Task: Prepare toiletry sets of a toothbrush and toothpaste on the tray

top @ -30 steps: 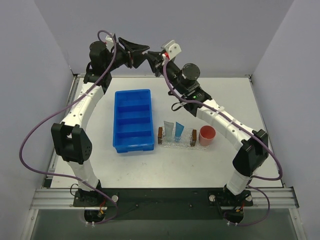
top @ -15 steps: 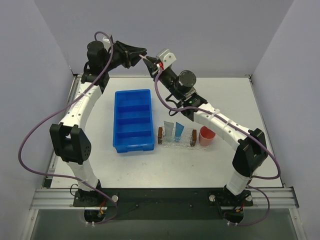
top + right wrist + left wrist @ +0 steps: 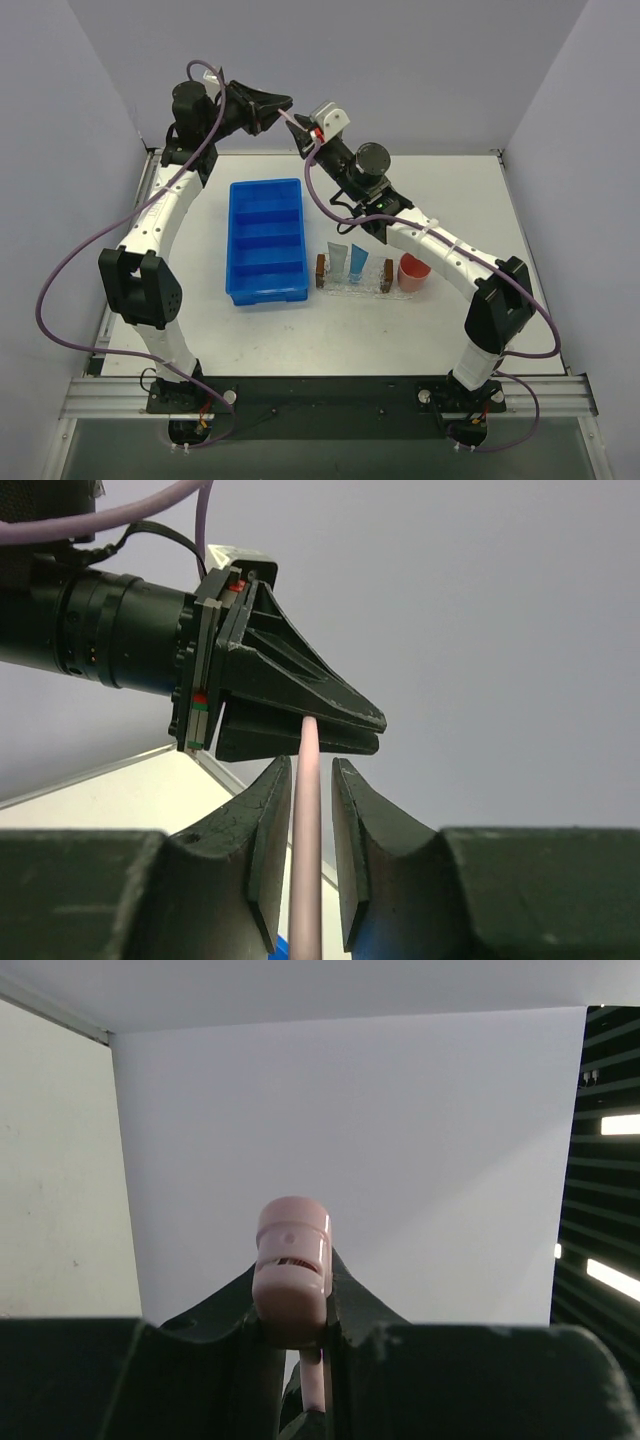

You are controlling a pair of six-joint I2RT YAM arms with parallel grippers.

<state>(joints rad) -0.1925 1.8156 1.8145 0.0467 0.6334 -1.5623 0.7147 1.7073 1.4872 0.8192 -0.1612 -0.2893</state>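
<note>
Toothbrush held in the air above the far edge of the worktop, between two raised arms. Left jaws are clamped on its thick end. Right jaws stand slightly apart around its shaft, a sliver of gap showing. Two toothpaste tubes stand in the clear rack mid-worktop.
</note>
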